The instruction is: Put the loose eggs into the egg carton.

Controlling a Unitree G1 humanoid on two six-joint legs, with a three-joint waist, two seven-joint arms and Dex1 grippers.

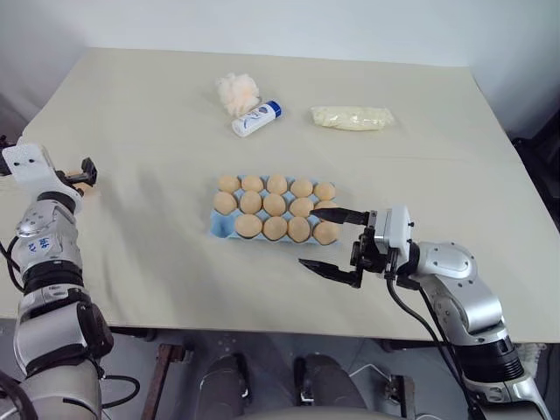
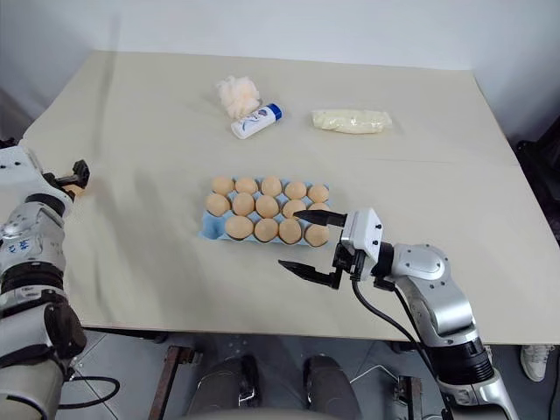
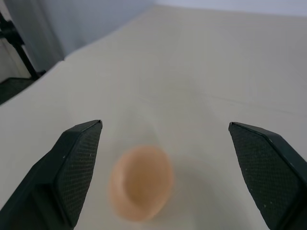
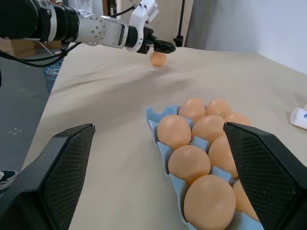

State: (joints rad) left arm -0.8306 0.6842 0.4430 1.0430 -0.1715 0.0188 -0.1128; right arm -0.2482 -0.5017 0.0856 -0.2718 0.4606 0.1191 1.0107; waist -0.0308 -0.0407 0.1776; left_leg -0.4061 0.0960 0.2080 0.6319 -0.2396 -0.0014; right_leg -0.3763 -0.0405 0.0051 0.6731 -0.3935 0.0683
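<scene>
Lying between open left end effector [image 3: 163, 158] fingers, loose egg [image 3: 140, 182]

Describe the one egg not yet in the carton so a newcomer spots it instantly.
Start at the light blue egg carton mid-table, then go to the table's far left edge. The loose egg lies there on bare cloth between the open fingers of the left gripper. Unlike the other eggs, it sits alone, outside any cup.

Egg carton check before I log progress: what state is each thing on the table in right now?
egg carton: lidless, flat on the table, fourteen eggs seated, one near-row cup empty.
loose egg: lying on the table, between the open left gripper's fingers, not held.
left gripper: open.
right gripper: open, empty, beside the carton.
white bottle: lying on its side.
</scene>
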